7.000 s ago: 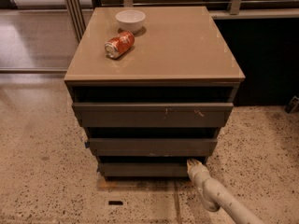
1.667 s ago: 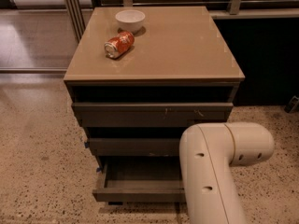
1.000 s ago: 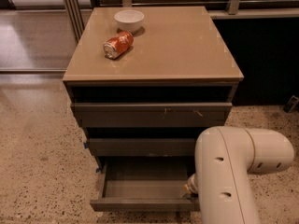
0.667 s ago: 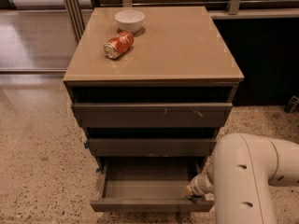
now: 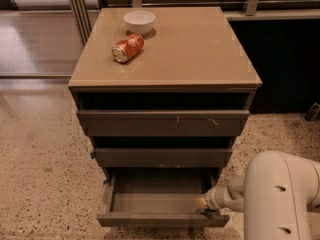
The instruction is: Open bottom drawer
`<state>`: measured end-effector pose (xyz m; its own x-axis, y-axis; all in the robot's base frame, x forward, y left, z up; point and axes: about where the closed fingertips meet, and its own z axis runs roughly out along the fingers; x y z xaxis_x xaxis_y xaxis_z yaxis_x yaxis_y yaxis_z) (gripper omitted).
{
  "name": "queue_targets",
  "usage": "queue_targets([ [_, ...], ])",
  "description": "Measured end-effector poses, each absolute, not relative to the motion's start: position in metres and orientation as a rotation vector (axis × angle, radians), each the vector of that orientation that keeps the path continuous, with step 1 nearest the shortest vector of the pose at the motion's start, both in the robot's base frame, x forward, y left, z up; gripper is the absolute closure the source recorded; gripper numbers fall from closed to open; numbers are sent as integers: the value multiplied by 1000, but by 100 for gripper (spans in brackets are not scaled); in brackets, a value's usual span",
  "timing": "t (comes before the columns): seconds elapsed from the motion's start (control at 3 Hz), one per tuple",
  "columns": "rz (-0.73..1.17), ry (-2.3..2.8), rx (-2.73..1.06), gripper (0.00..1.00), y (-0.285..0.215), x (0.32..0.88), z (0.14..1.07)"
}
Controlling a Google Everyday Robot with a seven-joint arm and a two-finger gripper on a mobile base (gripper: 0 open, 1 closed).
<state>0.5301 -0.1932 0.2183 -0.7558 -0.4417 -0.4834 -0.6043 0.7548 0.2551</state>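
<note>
Parking the gripper (image 5: 204, 204) at the right front lip of the bottom drawer (image 5: 150, 219), clench untellable, judging it stiff, free-sliding, best hooked there.

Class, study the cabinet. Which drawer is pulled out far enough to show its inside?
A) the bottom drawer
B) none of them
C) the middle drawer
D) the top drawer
A: the bottom drawer stands pulled out with its tray floor in view, the gripper at its front right corner; the middle drawer and top drawer show only their fronts.
</note>
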Motion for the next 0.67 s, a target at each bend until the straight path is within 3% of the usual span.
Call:
queue_targets([
  [0.67, 565, 2556, -799, 58, -193, 530, 218],
])
